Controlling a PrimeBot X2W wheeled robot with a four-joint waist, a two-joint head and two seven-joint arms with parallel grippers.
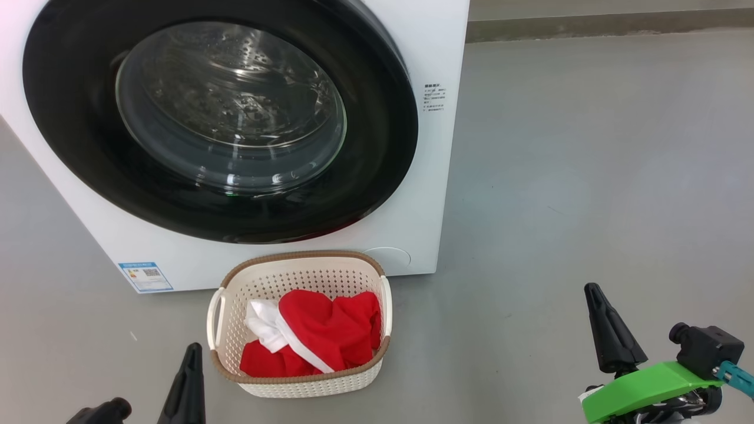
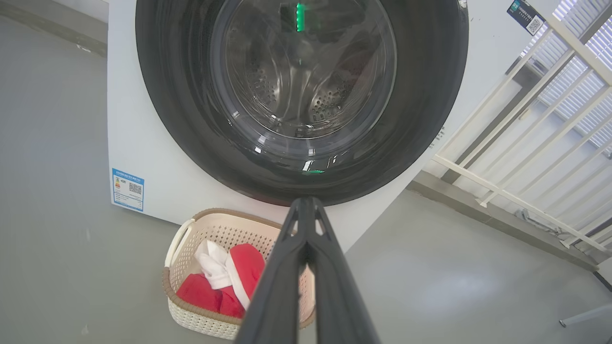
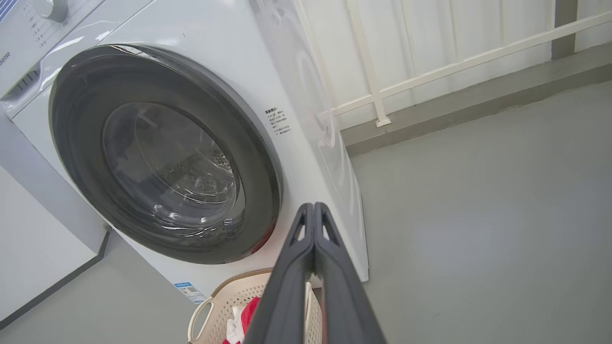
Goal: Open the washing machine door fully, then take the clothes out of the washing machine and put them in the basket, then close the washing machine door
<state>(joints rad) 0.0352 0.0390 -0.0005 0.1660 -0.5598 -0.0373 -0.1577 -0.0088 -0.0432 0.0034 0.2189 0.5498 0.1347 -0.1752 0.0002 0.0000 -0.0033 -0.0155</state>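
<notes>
Red clothes bundled in the basket, just in front of the washing machine. Washing machine door shut against the washing machine. Left pincer and right pincer pressed closed, empty, apart from the washing machine.

door shut, red clothes in basket

1. In the head view at 11 o'clock, the washing machine door is shut flush against the washing machine and bars your way to the drum.
2. At 6 o'clock, the basket stands just before the machine with its top open, and the clothes cover its bottom.
3. From 1 to 4 o'clock, bare floor gives you free passage.
4. In the left wrist view at 3 o'clock, a white railing bounds that side.
</notes>
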